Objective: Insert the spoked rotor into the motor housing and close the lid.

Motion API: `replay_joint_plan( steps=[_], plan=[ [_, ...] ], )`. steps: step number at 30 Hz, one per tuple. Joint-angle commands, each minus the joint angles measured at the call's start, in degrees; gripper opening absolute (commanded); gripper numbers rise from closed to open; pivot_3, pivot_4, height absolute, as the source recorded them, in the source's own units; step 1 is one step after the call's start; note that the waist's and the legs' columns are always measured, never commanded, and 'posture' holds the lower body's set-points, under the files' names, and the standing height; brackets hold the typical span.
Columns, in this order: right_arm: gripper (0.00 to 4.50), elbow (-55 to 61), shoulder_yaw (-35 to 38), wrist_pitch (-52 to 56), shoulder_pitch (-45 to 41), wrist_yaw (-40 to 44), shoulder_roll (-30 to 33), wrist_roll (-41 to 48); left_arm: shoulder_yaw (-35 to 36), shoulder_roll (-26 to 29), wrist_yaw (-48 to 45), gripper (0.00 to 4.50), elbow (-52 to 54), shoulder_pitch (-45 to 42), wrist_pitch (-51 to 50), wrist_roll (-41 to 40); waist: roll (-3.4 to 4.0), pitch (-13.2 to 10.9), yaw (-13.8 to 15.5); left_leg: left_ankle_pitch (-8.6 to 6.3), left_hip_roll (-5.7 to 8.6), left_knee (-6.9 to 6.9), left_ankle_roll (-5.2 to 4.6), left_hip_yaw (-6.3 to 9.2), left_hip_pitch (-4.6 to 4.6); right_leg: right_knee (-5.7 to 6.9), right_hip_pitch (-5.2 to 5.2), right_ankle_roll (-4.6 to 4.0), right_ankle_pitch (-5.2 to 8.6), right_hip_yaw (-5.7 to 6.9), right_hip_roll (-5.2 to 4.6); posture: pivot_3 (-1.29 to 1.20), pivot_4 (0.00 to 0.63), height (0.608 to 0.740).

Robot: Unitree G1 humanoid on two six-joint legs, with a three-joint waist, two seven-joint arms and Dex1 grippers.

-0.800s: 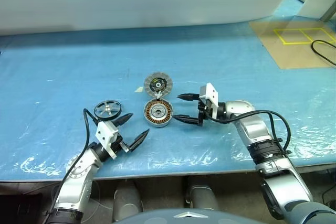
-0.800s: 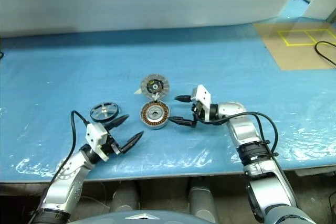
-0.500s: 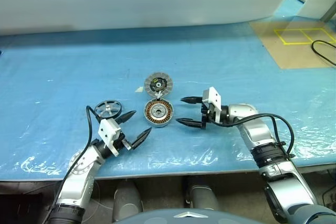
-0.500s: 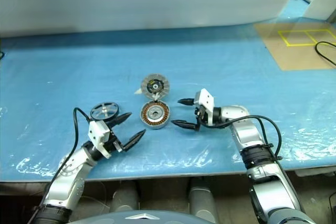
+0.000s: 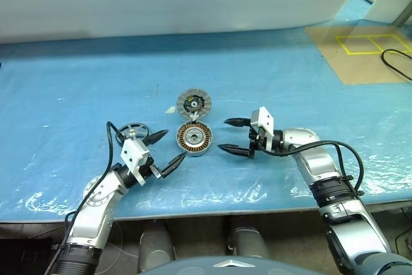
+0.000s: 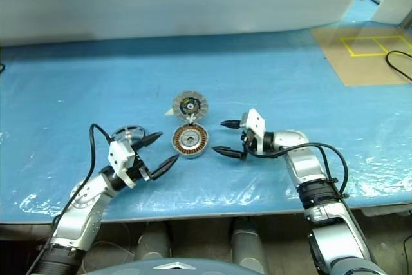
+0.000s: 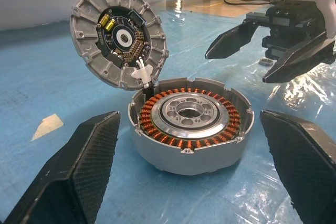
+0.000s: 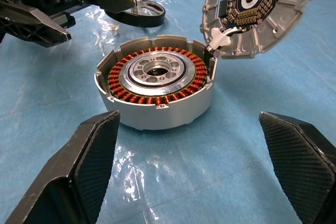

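Moved inward beside spoked rotor (image 5: 129,131): left pincer (image 5: 166,151), released. Flanking motor housing (image 5: 194,138) with upright lid (image 5: 194,103); opposite, right pincer (image 5: 231,136), released, mid-tabletop (image 5: 270,75).

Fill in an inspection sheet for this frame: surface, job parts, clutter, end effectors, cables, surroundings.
Surface: blue plastic sheet over the table, wrinkled near the front edge.
Job parts: motor housing open, no rotor inside; lid swung up, hinged at its rim; spoked rotor lying flat beside the left end effector.
Clutter: small white scrap.
End effectors: left and right end effector both open, empty, flanking the housing.
Cables: black cable at far right.
Surroundings: yellow tape square on brown mat.
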State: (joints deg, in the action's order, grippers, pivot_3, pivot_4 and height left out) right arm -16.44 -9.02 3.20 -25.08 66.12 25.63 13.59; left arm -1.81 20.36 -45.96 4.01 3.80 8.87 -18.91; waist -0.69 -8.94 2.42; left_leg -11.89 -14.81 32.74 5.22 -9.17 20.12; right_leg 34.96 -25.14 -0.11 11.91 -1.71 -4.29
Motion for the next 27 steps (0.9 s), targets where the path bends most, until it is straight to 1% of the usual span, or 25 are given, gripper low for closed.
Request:
replay_joint_plan(
  steps=[1, 7, 13, 15, 18, 21, 27],
  plan=[
    [4.46, 6.4, -0.1, 2.1, -0.6, 1.1, 1.6, 0.9, 0.4, 0.8, 0.0, 4.5, 4.0, 1.3, -0.8, -0.9, 0.0, 0.0, 0.0, 0.0, 0.0, 0.0, 0.0, 0.0, 0.0, 0.0, 0.0, 0.0, 0.0, 0.0, 0.0, 0.0, 0.15, 0.74],
    [4.46, 13.0, -2.2, 7.5, -3.2, 3.7, 4.6, 0.5, 1.2, 1.8, 0.2, 4.5, 5.8, 2.4, -1.9, -1.5, 0.0, 0.0, 0.1, 0.0, 0.0, 0.01, 0.0, 0.0, -0.02, 0.0, 0.02, 0.0, 0.0, 0.0, 0.0, 0.0, 0.15, 0.74],
    [4.46, 16.1, -11.1, 13.9, -9.4, 4.1, 7.4, -8.3, 2.1, 2.5, 0.3, 4.5, 5.6, 2.5, -2.0, -1.8, 0.0, 0.0, 0.0, 0.04, -0.01, 0.01, 0.07, 0.0, -0.05, 0.07, 0.01, 0.0, 0.0, -0.01, 0.01, 0.0, 0.15, 0.74],
    [4.46, 15.4, -14.0, 16.5, -12.3, 4.1, 6.9, -10.8, 2.3, 2.6, 0.3, 4.5, 5.7, 2.6, -2.0, -1.9, 0.0, 0.0, 0.0, 0.05, -0.01, 0.02, 0.09, 0.0, -0.04, 0.07, 0.01, 0.0, 0.0, 0.0, 0.01, 0.0, 0.15, 0.74],
    [4.46, 13.2, -17.6, 17.3, -16.7, 4.1, 5.3, -14.2, 2.6, 2.8, 0.2, 4.5, 5.9, 2.9, -2.0, -2.1, 0.0, 0.0, 0.0, 0.07, 0.0, 0.02, 0.12, 0.0, -0.03, 0.07, 0.0, 0.0, 0.0, 0.0, 0.01, 0.0, 0.15, 0.74],
    [4.46, 11.9, -19.7, 17.7, -20.7, 5.0, 3.4, -15.8, 3.1, 3.1, -0.1, 4.5, 6.2, 3.5, -1.8, -2.3, 0.0, 0.0, 0.0, 0.08, -0.01, 0.03, 0.15, 0.0, -0.03, 0.09, -0.02, 0.0, 0.0, -0.01, 0.01, 0.0, 0.15, 0.74],
    [4.46, 9.7, -23.9, 15.8, -25.2, 8.5, 2.9, -19.1, 3.6, 3.8, -0.3, 4.5, 6.3, 5.1, -1.4, -2.2, 0.0, 0.0, 0.1, 0.08, -0.01, 0.03, 0.15, 0.0, -0.01, 0.1, -0.03, 0.0, 0.0, 0.0, 0.0, 0.0, 0.15, 0.74]
  ],
)
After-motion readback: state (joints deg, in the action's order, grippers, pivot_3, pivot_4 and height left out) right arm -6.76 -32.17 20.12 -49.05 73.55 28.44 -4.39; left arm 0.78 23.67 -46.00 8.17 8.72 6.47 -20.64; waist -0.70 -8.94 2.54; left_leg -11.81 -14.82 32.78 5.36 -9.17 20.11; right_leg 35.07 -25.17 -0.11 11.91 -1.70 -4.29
